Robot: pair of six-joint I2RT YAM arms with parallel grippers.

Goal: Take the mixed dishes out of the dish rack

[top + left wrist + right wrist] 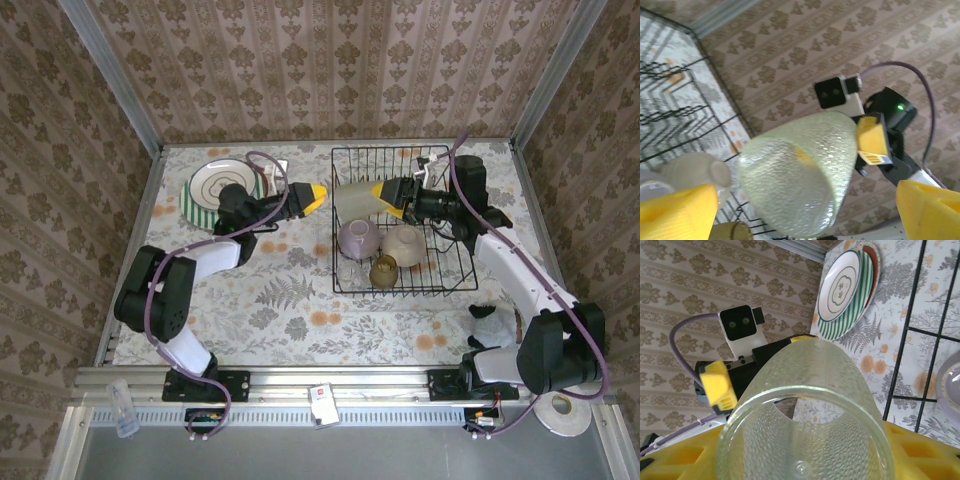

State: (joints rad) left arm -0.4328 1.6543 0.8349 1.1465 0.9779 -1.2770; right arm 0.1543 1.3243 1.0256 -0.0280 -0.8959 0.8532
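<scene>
Right gripper [388, 192] clamped on pale-green cup [352, 196], held sideways over left-rear part of dish rack [440, 288]. Left gripper [312, 200] just left of rack, fingers wide apart, empty, near cup.

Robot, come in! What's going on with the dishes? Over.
Right end effector grips the cup above the rack. Left end effector open, facing it. Bowl sits in rack. Nothing between.
</scene>
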